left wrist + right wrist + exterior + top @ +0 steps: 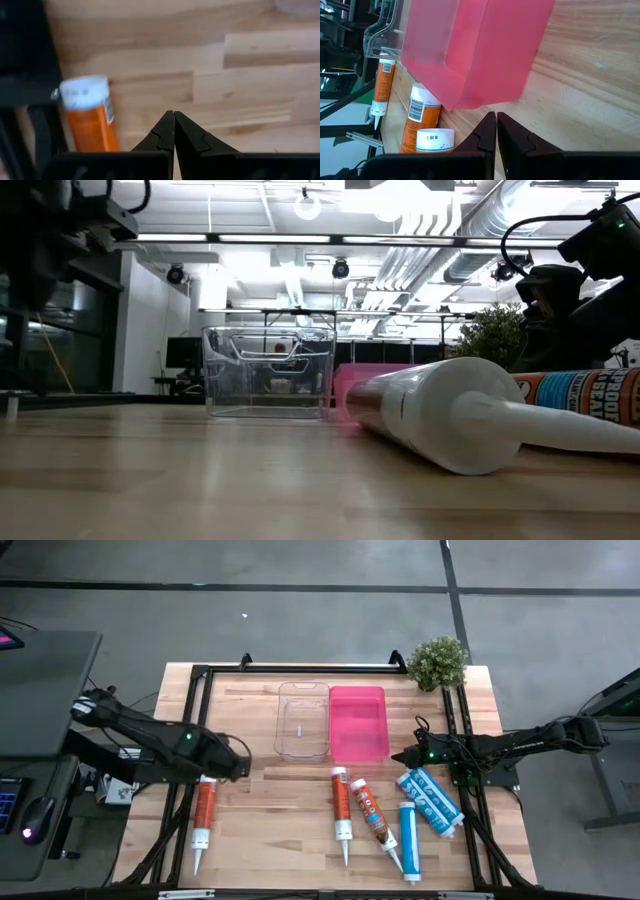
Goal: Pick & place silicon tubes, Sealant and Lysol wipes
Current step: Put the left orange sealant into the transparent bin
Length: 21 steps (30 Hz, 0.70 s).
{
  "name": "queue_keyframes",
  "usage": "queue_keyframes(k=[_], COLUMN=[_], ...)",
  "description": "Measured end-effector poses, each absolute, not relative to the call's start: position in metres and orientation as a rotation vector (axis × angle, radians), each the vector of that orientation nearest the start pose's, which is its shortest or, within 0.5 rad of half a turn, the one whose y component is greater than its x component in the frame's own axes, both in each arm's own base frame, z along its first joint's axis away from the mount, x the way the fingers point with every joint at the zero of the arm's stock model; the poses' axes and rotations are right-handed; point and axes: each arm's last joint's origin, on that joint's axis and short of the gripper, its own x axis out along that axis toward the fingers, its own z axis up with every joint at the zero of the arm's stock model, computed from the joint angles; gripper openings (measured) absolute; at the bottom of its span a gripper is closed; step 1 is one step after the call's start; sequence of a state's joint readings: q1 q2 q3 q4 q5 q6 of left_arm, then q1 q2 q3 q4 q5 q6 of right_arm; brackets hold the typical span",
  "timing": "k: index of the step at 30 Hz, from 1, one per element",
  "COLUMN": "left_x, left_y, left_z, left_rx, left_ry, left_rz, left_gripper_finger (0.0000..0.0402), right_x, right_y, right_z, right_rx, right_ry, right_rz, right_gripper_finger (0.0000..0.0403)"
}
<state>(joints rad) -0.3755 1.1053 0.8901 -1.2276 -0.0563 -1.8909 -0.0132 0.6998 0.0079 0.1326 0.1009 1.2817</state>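
Industrial lab or workshop floor. Exposed ceiling ducts and strip lights overhead at 12 o'clock, grey concrete floor around a butcher-block workbench framed in black rails, computer desk at 9 o'clock, potted plant at 1 o'clock.

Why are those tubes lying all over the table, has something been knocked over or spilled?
Nothing looks spilled or broken. The tubes simply lie flat on the wooden table: an orange tube alone on the left, the rest in front of the clear bin and pink bin, both upright and empty.
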Motion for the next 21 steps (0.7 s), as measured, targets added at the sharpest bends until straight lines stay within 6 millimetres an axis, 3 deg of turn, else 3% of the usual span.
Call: queue_keyframes(k=[7, 15, 21], left_x=[0.147, 0.134, 0.133], left_y=[-0.086, -0.101, -0.104], left_z=[0.247, 0.247, 0.244], left_rx=[-1.288, -1.301, -1.284], left_ry=[1.169, 1.239, 1.256], left_rz=[1.165, 1.203, 1.244], left_gripper_finger=[0.0001, 0.0004, 0.0069], right_x=[0.127, 0.127, 0.127], right_y=[-0.005, -0.005, -0.005], right_z=[0.112, 0.112, 0.112], right_rx=[1.221, 1.221, 1.220], right_ry=[0.407, 0.407, 0.407], right_rz=[-0.452, -0.451, -0.451], right_gripper_finger=[0.0012, 0.0012, 0.0012])
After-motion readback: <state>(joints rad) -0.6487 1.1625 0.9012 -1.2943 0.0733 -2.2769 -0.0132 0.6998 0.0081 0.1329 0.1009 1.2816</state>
